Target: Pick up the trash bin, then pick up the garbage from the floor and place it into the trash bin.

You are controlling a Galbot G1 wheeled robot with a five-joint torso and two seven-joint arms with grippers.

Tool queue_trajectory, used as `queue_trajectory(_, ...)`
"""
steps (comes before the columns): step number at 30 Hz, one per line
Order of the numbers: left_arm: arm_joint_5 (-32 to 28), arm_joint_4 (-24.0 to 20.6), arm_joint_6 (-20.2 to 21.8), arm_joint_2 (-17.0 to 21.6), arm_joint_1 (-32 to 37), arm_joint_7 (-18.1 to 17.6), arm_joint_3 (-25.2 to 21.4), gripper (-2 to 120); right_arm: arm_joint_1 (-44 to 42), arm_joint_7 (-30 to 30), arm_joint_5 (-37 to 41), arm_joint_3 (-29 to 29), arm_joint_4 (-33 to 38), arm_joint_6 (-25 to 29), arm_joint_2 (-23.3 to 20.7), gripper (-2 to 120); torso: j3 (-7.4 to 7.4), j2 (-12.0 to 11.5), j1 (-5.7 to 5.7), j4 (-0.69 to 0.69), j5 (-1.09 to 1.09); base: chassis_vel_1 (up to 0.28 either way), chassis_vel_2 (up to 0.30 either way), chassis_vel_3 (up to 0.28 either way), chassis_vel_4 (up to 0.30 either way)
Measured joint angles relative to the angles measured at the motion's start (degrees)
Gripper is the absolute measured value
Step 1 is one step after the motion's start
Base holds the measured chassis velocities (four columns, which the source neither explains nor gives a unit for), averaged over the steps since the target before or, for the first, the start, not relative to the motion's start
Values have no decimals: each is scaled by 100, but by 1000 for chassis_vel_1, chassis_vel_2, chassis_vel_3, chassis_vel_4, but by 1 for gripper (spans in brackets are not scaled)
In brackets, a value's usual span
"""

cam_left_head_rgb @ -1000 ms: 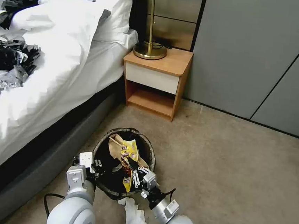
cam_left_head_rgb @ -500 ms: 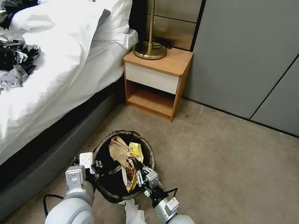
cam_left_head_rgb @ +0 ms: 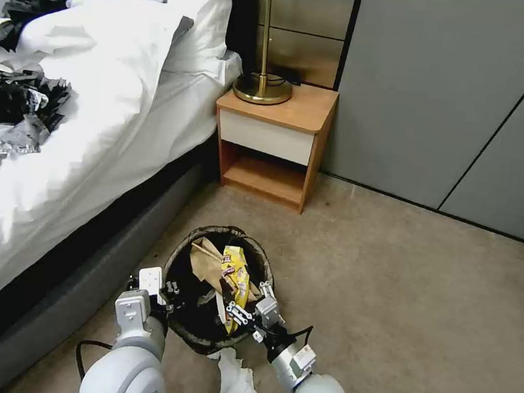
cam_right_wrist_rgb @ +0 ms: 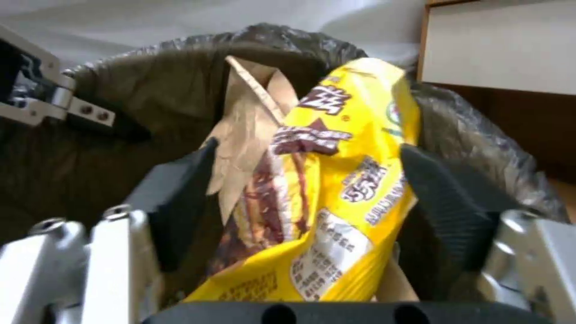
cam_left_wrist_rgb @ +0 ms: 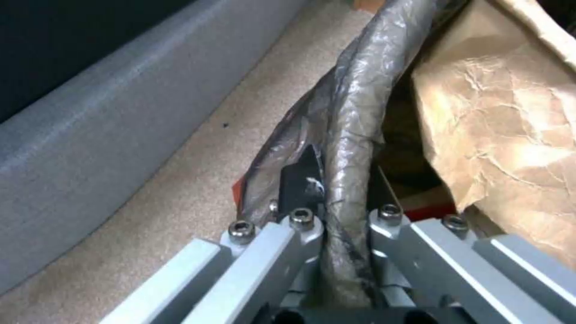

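Beige carpet runs between bed and wooden nightstand.

Printing on the yellow snack wrapper, nothing really readable

The yellow snack wrapper has big white stylised characters on a dark maroon patch with a star, then more white characters lower down and a white panel of tiny print near its lower end, but none of it can be made out. From the head view the same wrapper just shows little dark specks of print. No other text, numbers or signs show anywhere.
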Motion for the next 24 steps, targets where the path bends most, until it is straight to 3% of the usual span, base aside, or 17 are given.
queue_trajectory(7,2,76,25,5,-17,5,8,0,0,-13,-41,-29,125,19,-2,99,0,0,0,0,0,0,0,0,0)
queue_trajectory(24,-89,193,267,44,-31,15,-19,0,-44,-183,-218,8,917,60,-62,100,-1,0,0,0,0,0,0,0,0)
